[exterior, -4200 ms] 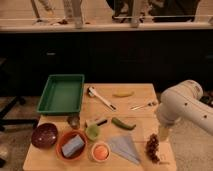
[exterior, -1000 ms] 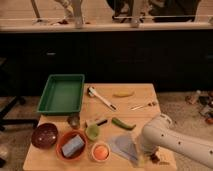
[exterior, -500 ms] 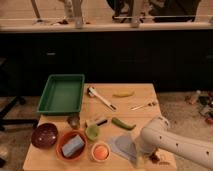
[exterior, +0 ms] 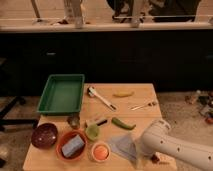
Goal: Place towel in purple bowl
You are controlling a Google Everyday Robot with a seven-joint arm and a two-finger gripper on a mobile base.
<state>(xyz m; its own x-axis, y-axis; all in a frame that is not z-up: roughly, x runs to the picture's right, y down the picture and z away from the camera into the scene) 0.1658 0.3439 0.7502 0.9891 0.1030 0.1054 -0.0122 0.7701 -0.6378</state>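
The grey towel (exterior: 124, 146) lies flat near the table's front edge, right of centre. The purple bowl (exterior: 44, 135) stands at the front left of the table and looks empty. My white arm (exterior: 172, 146) reaches in from the lower right and ends right at the towel's right edge. My gripper (exterior: 142, 151) is down at that edge, mostly hidden under the arm's end.
A green tray (exterior: 62, 93) sits at the back left. An orange bowl with a blue sponge (exterior: 73, 145), a small orange cup (exterior: 100, 151), a green cup (exterior: 92, 131), a green pepper (exterior: 123, 123), a banana (exterior: 123, 93), a brush (exterior: 101, 97) and a fork (exterior: 142, 105) lie around. A dark brown object (exterior: 155, 158) lies by the arm.
Over the last seconds the arm swung down from the right side and lowered onto the towel's right edge. In the last half second it shifted slightly lower.
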